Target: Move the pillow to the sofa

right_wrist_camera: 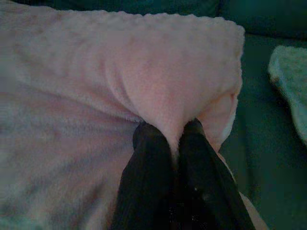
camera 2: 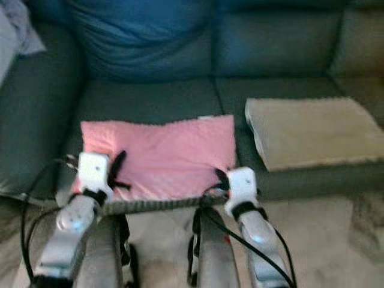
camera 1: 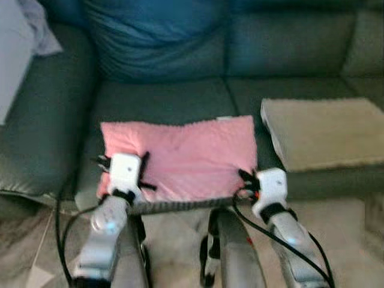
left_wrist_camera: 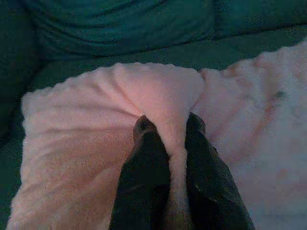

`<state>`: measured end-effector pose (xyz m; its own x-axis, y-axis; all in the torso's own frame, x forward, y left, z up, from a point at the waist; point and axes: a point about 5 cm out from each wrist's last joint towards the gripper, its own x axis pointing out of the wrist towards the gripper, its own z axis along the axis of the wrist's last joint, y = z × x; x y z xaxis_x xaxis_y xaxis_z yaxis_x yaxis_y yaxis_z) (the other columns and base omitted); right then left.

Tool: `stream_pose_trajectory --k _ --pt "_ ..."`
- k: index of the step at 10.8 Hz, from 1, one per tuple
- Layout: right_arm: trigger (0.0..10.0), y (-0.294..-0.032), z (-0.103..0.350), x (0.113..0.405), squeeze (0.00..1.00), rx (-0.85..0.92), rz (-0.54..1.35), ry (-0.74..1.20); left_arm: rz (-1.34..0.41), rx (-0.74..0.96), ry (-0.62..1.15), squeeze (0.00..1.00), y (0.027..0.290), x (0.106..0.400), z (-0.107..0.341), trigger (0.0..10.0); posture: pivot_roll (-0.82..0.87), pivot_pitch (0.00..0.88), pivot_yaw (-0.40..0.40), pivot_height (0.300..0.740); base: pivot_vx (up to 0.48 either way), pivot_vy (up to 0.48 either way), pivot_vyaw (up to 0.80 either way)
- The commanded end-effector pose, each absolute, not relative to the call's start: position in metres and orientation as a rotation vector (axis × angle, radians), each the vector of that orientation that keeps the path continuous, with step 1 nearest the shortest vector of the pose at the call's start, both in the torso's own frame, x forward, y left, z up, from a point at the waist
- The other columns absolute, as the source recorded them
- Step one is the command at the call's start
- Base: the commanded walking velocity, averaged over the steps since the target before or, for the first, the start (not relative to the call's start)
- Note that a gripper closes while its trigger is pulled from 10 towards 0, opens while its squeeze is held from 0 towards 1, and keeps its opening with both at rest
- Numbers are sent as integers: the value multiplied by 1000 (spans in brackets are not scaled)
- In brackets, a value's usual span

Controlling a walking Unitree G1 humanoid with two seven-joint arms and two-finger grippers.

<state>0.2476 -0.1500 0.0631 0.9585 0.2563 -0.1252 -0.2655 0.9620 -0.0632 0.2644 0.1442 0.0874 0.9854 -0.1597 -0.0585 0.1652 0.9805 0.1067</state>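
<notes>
Left wrist view: the left gripper (left_wrist_camera: 169,128) pinches a fold of the pink pillow (camera 1: 186,156) — the right gripper (right_wrist_camera: 170,128) likewise clamps its other near corner. The pillow is held up over the dark sofa (camera 1: 162,99) seat, beside a beige cushion (camera 1: 324,132).
</notes>
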Motion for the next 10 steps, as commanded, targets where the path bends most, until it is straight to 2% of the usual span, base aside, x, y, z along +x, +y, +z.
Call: stream_pose_trajectory --k 1,3,5,7,10 --pt "10000 -147 74 254 0 -81 276 85 -150 121 54 0 145 267 88 10000 -12 298 -42 617 0 0 0" --pt "10000 -145 83 276 0 -93 284 74 -134 175 40 0 145 290 97 10000 -8 371 -17 617 0 0 0" --pt "10000 -155 88 302 0 -127 281 94 -61 223 47 0 153 320 102 10000 -17 421 -12 617 0 0 0" --pt "10000 -176 101 328 0 -150 247 95 5 239 56 0 156 344 111 10000 -13 463 -12 617 0 0 0" --pt "10000 -205 115 348 0 -180 155 78 45 234 49 0 153 361 117 10000 -16 480 -12 617 0 0 0"
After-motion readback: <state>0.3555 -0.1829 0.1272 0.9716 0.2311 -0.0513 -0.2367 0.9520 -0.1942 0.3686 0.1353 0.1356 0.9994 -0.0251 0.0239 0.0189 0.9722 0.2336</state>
